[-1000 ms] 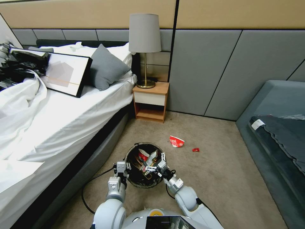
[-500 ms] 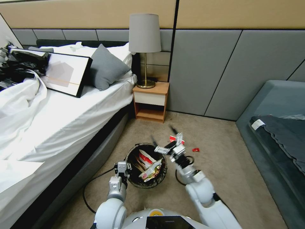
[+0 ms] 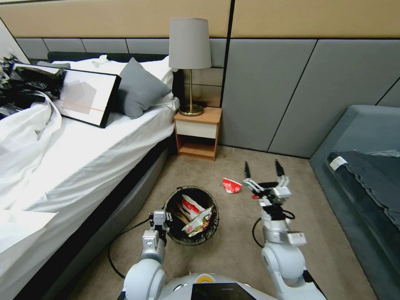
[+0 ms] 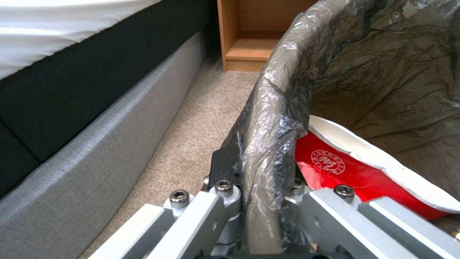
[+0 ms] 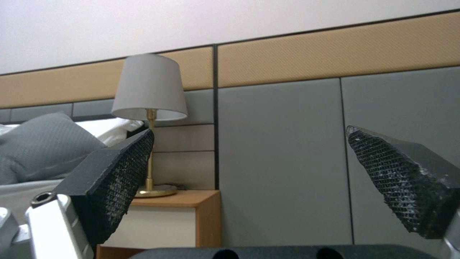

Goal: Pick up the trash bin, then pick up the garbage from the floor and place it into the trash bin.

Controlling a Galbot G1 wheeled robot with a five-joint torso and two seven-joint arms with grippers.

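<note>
trash bin (image 3: pixel 191 216) sits on the carpet (image 3: pixel 233 258) just beside the bed base (image 3: pixel 125 196), straight ahead of us, its dark liner bag (image 4: pixel 283 108) folded over the rim. our left gripper (image 3: pixel 159 219) is at the near-left rim; in the left wrist view its jaws are clamped on the rim (image 4: pixel 261 201), one finger outside, one inside against the liner. inside the bin we see a red-and-white crumpled cup (image 3: pixel 191 204) and a yellowish snack wrapper (image 3: pixel 199 220) on top of darker scraps.

our right gripper (image 3: pixel 264 177) is raised above the floor to the right of the bin, well apart from it, pointing toward the wall panels (image 3: pixel 291 91). its jaws stand wide and hold nothing; the right wrist view shows both black ribbed pads (image 5: pixel 117 180) spread with wall and lamp (image 5: pixel 149 90) between them.

garbage on the carpet: a crushed red-and-white cup (image 3: pixel 231 186) between bin and right gripper, near the nightstand (image 3: pixel 197 132) side. a small red bit (image 3: pixel 254 196) shows just beside the right gripper's wrist, partly hidden.
</note>
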